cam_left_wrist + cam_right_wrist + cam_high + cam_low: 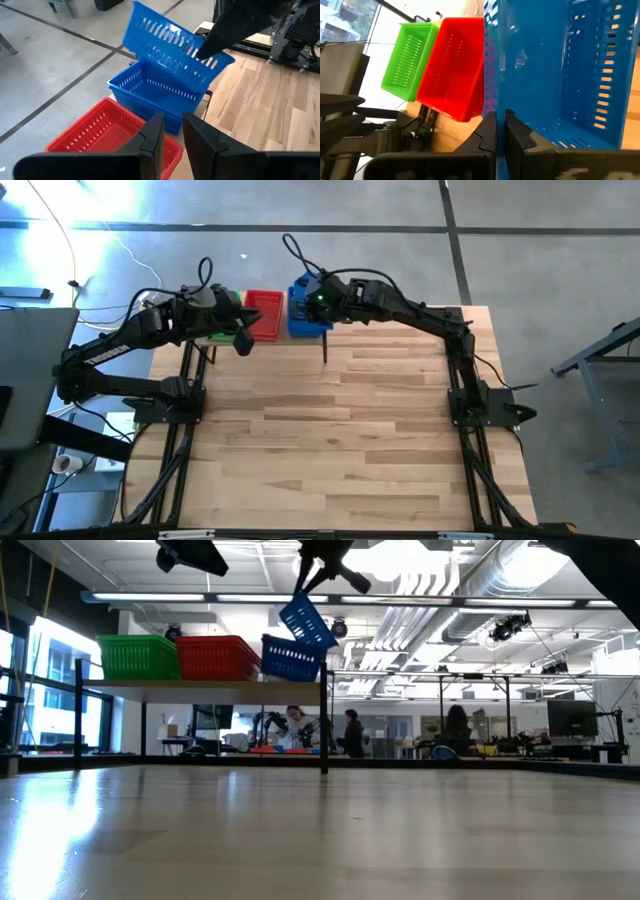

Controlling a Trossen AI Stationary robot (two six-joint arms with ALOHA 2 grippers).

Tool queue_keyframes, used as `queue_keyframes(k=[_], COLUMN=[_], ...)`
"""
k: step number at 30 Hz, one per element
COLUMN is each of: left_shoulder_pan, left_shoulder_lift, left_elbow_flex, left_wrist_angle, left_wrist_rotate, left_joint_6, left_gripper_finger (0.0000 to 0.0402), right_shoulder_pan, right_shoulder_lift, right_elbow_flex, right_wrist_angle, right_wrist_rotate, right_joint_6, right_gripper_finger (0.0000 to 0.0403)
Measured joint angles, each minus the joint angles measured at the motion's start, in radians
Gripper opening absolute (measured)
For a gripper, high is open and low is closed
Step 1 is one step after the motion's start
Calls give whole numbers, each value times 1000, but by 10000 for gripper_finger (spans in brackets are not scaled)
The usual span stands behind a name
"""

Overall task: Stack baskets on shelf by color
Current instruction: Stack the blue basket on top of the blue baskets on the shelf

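Observation:
On the shelf a green basket, a red basket and a blue basket stand side by side on their bases. A second blue basket hangs tilted just above the blue one, with my right gripper shut on it. My left gripper hovers over the red basket, slightly open, nothing between its fingers. My right gripper pinches one wall of the tilted blue basket at its rim, one finger inside the basket and one outside. It comes slanting down from above. The basket hangs tilted over the shelf's blue basket; whether their edges touch I cannot tell.
The shelf stands on black posts along the table's far edge. The wide plank tabletop stretches in front of it. People and workbenches show in the room far behind.

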Motion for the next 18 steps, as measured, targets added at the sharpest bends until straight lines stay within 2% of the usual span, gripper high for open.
queue_keyframes(k=[7, 18], left_shoulder_pan=[0, 0], left_shoulder_lift=[0, 0], left_elbow_flex=[0, 0], left_wrist_angle=[0, 0], left_wrist_rotate=[0, 0], left_joint_6=[0, 1], left_gripper_finger=[62, 62], right_shoulder_pan=[0, -6], right_shoulder_lift=[0, 0], right_elbow_flex=[0, 0], right_wrist_angle=[20, 22], right_wrist_rotate=[5, 5], right_joint_6=[-11, -8], right_gripper_finger=[5, 90])
